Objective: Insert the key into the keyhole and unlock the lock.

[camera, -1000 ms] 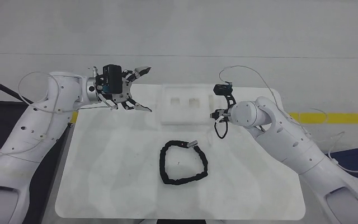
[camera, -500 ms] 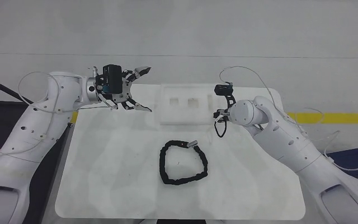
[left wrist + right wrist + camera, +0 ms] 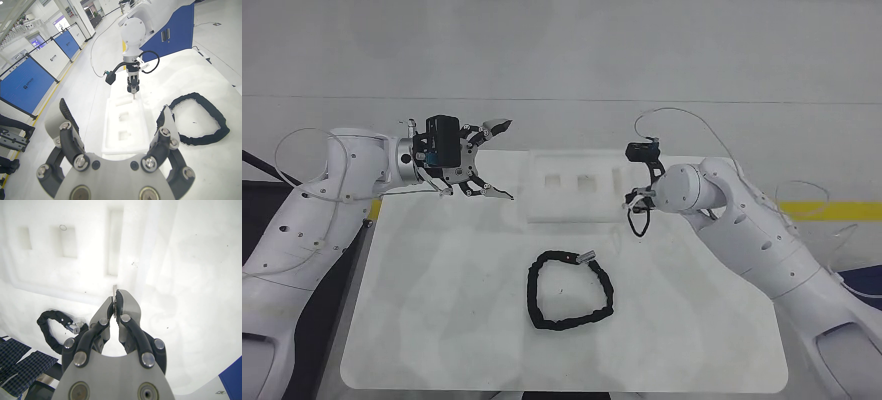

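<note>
- Top view: the left arm extends from the table's (image 3: 442, 300) left side, its wrist turned sideways near the far left corner.
- Left gripper (image 3: 504, 160) points level toward the white foam tray (image 3: 582, 208). Its fingers are spread wide apart and hold nothing.
- Right arm bends in from the right side, with its wrist above the tray's right end.
- Left wrist view: the right gripper (image 3: 133, 91) points down at a slant over the tray (image 3: 107, 117).
- Right wrist view: the right gripper (image 3: 114, 300) is clamped on the key (image 3: 114, 288). The blade tip projects past the fingertips, just beside the tray's narrow slot. Contact with the foam cannot be determined.
- Chain lock (image 3: 532, 295) lies as a closed loop on the table in front of the tray, well apart from both grippers.
- Lock cylinder (image 3: 72, 329) lies on its side, with the keyhole visible in its end face.
</note>
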Motion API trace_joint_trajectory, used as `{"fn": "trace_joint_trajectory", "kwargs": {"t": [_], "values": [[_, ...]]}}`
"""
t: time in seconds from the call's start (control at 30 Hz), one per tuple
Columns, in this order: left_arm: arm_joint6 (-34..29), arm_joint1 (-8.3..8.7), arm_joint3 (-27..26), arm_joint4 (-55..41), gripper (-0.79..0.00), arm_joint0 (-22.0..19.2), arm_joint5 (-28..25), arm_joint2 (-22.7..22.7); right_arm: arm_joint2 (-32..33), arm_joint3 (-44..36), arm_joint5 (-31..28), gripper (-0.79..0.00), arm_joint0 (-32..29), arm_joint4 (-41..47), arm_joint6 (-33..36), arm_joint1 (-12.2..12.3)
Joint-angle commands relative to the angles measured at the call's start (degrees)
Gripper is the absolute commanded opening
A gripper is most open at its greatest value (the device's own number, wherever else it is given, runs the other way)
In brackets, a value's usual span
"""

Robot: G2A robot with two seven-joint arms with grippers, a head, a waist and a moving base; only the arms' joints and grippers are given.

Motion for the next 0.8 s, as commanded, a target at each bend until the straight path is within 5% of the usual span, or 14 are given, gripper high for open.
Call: {"fn": "trace_joint_trajectory", "kwargs": {"t": [0.0,0.27,0.43,0.77], "values": [[0.00,0.00,0.00,0.00,0.000,0.00,0.00,0.00,1.28,-0.71,-1.16,-0.785,-0.17,0.91,0.85,0.26],[0.00,0.00,0.00,0.00,0.000,0.00,0.00,0.00,11.55,-5.70,-10.31,-0.785,-5.16,8.67,2.42,3.28],[0.00,0.00,0.00,0.00,0.000,0.00,0.00,0.00,22.27,-9.33,-17.70,-0.785,-11.56,21.35,4.10,5.73],[0.00,0.00,0.00,0.00,0.000,0.00,0.00,0.00,35.57,-16.72,-27.71,-0.785,-18.28,32.39,15.11,9.11]]}}
